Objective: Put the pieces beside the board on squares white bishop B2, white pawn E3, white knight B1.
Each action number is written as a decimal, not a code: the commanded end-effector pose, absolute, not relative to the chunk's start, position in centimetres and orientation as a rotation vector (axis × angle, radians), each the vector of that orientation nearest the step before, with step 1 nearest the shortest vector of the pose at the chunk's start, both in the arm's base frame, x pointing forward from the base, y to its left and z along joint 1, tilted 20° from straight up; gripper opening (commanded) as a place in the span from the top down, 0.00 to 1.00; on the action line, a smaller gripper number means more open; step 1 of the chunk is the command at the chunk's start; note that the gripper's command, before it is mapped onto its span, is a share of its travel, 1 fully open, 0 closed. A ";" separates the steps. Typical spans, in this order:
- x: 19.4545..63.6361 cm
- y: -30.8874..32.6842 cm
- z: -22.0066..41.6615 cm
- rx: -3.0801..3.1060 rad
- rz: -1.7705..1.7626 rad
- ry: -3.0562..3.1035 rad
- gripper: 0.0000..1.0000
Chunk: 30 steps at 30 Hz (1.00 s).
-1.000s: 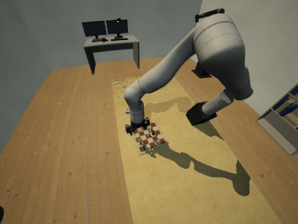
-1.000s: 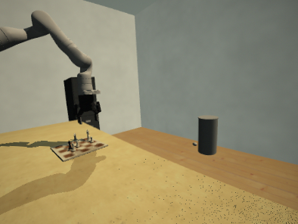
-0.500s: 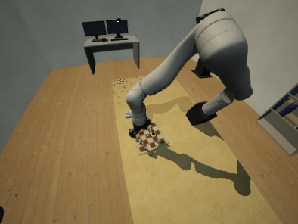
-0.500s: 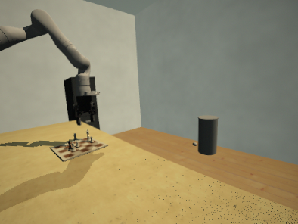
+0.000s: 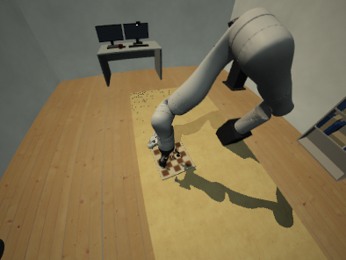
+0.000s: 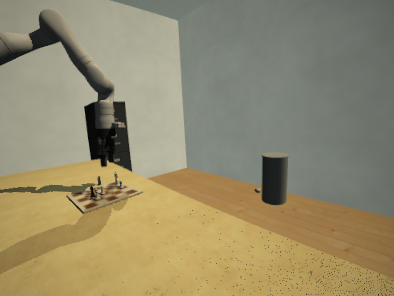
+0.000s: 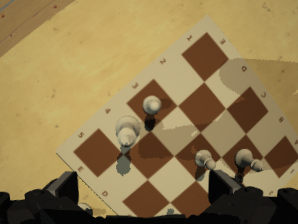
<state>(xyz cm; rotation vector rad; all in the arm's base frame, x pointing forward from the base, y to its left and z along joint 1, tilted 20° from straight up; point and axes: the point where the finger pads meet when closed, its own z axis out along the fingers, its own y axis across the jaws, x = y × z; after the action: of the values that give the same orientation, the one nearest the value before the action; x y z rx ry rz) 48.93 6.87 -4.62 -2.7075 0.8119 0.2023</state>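
Note:
A small brown-and-cream chessboard [image 5: 173,162] lies on the tan mat; it also shows in the exterior view [image 6: 105,196] and fills the wrist view [image 7: 193,136]. Several small pieces stand on it. In the wrist view I see a white piece with a round head [image 7: 152,104], a broader white piece [image 7: 127,131] and two more white pieces [image 7: 204,159] [image 7: 244,157]. I cannot tell their kinds. A pale piece lies or stands just off the board's near edge. My gripper [image 7: 143,186] [image 6: 105,152] is open and empty, hanging above the board, pointing down.
A desk with two monitors [image 5: 129,50] stands at the far wall. The arm's dark base [image 5: 230,132] is right of the board. A shelf [image 5: 327,140] is at the right edge. A dark cylinder [image 6: 275,178] and a black cabinet [image 6: 112,135] stand on the floor.

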 end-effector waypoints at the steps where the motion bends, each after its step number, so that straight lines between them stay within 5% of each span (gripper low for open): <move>1: 48.7 7.4 -4.1 -2.734 0.173 0.677 0.00; 30: 46.7 13.4 -1.7 -2.654 -0.139 -0.928 0.00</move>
<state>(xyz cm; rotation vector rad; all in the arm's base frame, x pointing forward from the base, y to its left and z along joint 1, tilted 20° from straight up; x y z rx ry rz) 46.64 13.28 -2.14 -2.6705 -0.8825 -0.1164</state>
